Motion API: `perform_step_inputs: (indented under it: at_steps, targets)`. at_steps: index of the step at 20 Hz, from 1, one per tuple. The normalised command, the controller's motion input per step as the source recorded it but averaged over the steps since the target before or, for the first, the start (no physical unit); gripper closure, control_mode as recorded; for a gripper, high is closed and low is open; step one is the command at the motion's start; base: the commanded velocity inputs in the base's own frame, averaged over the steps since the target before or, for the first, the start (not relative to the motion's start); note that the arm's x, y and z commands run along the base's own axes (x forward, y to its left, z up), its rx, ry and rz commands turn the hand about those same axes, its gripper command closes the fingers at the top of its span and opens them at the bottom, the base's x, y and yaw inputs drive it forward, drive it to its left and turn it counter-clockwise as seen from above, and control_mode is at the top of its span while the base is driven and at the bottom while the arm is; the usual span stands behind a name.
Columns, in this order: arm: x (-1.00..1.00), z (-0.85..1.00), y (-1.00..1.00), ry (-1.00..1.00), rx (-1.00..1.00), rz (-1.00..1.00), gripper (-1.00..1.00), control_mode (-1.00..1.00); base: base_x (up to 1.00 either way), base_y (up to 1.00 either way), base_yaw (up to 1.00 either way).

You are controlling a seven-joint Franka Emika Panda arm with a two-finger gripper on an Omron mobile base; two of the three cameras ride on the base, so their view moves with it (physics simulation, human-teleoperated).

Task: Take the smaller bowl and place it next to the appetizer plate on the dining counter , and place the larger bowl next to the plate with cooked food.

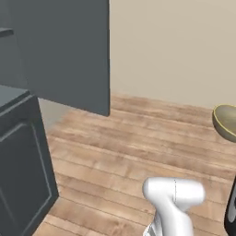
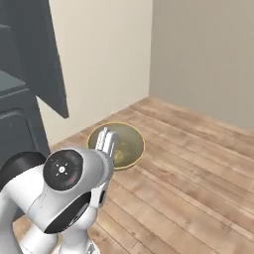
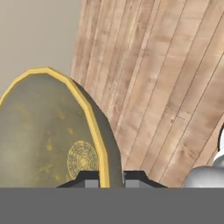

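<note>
Pincer point(image 3: 105, 177): your two dark tips are clamped on the bowl's yellow rim, one tip inside the wall, one outside.
Bowl point(image 3: 52, 135): tan-gold with a lighter yellow rim and a round pattern at the bottom; which of the two bowls you can't tell from this. It's carried in the air above the wood floor point(image 3: 175, 87), tilted on edge in your hand view.
Right base view: bowl point(image 2: 124, 144) sits beyond the white arm point(image 2: 69, 188), over the floor near the beige wall point(image 2: 104, 59).
Left base view: bowl point(image 1: 226, 122) at the right edge; dark grey cabinet point(image 1: 23, 156) at your left.
</note>
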Motion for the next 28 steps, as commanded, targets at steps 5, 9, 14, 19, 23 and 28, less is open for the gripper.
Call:
perform_step_inputs:
  at_steps: [5,9,14,19,23,28]
  targets:
    - [0.00,0.00,0.00,0.00,0.00,0.00,1.00,1.00,0.45,0.00,-0.76]
    - [0.00,0.00,0.00,0.00,0.00,0.00,1.00,1.00,1.00,0.00,-0.31]
    - [0.00,0.00,0.00,0.00,0.00,0.00,1.00,1.00,1.00,-0.18,-0.18]
    - [0.00,0.00,0.00,0.00,0.00,0.00,1.00,1.00,1.00,-0.17,-0.22]
    - [0.00,0.00,0.00,0.00,0.00,0.00,1.00,1.00,1.00,-0.09,-0.26]
    - [0.00,0.00,0.00,0.00,0.00,0.00,1.00,1.00,1.00,-0.21,-0.40]
